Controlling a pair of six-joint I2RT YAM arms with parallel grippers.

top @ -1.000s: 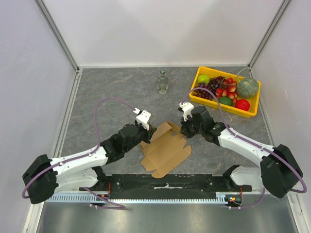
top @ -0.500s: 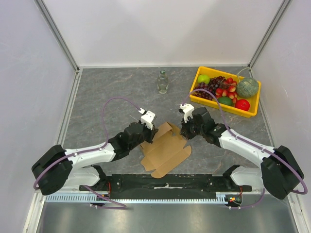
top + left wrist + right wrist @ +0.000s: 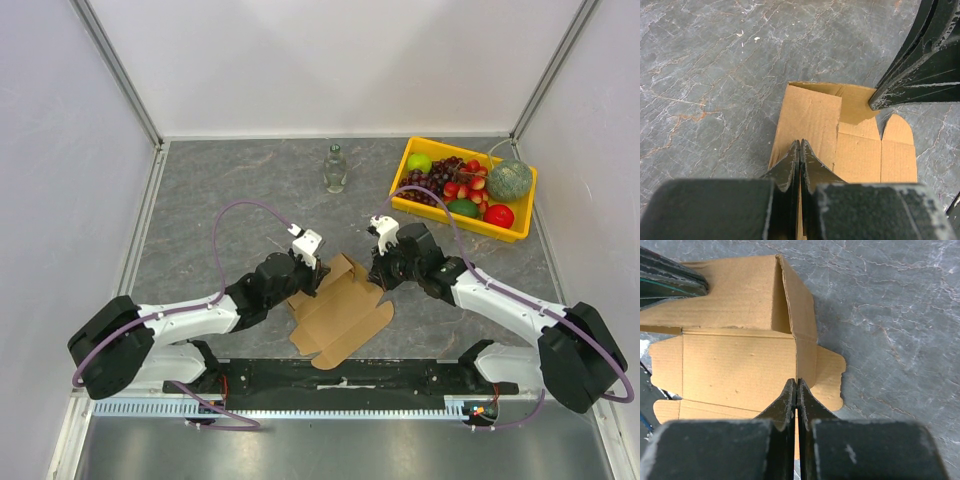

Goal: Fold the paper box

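The paper box (image 3: 340, 305) lies half-raised on the bench (image 3: 220, 190) between the arms. The left hand (image 3: 799, 146) and right hand (image 3: 796, 383), both pinched shut, sit at its walls. An uneven push could slide it or flatten the flaps.

We see the whole bench (image 3: 230, 180) from high above and behind its near edge, looking down and forward, far out. Both wrist views sit very close and look down along their own jaws at the paper box (image 3: 340, 305) from opposite sides. All three views share that box and the grey surface around it.
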